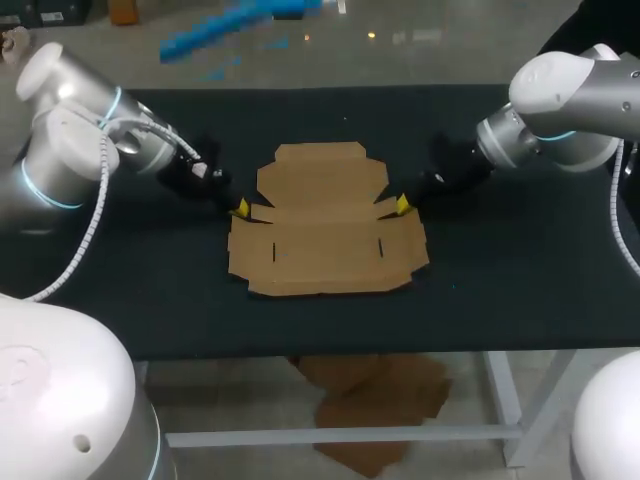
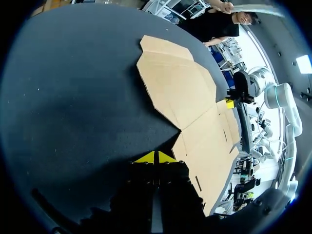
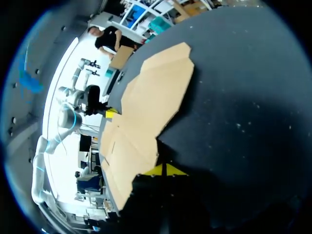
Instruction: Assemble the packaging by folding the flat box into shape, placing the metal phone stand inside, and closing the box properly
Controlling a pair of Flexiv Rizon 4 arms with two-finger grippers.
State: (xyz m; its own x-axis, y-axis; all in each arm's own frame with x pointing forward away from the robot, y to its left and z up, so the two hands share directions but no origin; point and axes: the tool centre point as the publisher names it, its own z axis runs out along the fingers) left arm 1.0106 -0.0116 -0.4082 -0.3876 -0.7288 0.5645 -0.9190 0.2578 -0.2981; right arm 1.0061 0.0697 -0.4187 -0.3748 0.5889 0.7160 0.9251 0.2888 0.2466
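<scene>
Flat box [image 1: 325, 235] lies unfolded at centre frame on the black table [image 1: 520, 290]. Left gripper [image 1: 241, 208] sits at its left side notch, right gripper [image 1: 402, 204] at its right side notch. Both grippers are closed tip to tip.

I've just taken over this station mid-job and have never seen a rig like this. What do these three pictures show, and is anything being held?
You are looking at two robot arms working at a dark table. The wide picture comes from a fixed camera above and behind the robot. The two round pictures come from a camera on each wrist, looking out along the fingers. The left gripper comes in from the left and the right gripper from the right. In both wrist views the yellow tips meet, so both are shut and hold nothing. Between them a flat cardboard box lies unfolded, with each gripper beside a notch in its side edge. No metal phone stand shows in any view.
</scene>
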